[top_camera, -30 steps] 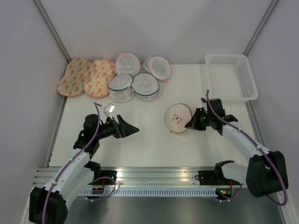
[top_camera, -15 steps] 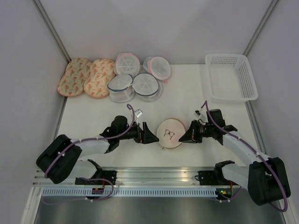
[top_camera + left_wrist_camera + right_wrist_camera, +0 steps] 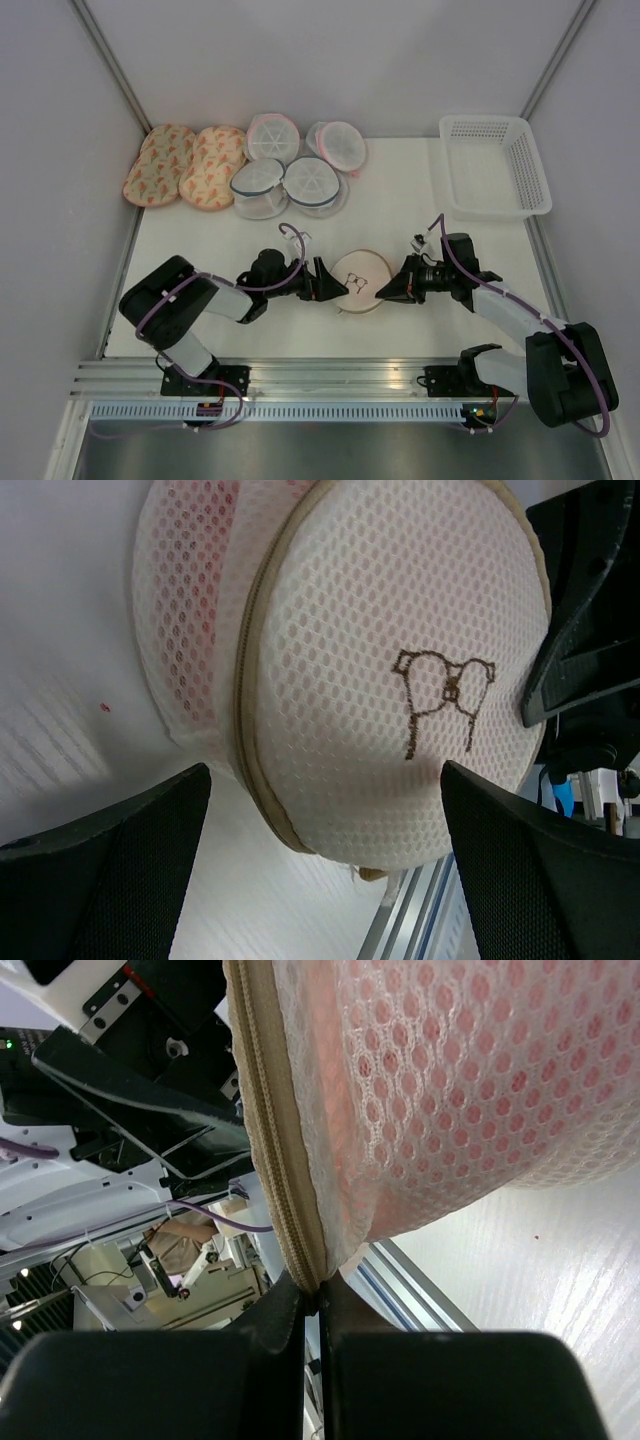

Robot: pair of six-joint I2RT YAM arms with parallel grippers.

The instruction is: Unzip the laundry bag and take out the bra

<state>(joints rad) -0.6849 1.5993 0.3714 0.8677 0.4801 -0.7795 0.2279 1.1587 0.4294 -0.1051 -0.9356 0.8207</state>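
Note:
The laundry bag (image 3: 361, 282) is a round peach mesh pouch with a black scribble mark. It stands tilted on the white table between my two grippers. My right gripper (image 3: 383, 291) is shut on its zipper rim (image 3: 285, 1200) at the right edge. My left gripper (image 3: 337, 290) is open, its fingers (image 3: 110, 865) wide apart on either side of the bag's (image 3: 400, 700) left edge, not closed on it. Pink fabric of the bra (image 3: 480, 1070) shows only through the mesh.
Several white round mesh pouches (image 3: 290, 165) and two orange-patterned oval pouches (image 3: 187, 165) lie at the back left. A white plastic basket (image 3: 495, 165) stands at the back right. The metal rail runs along the near table edge.
My left gripper has swung in from the left to the bag's left edge. My right gripper has dragged the bag left and toward the near edge, holding its rim.

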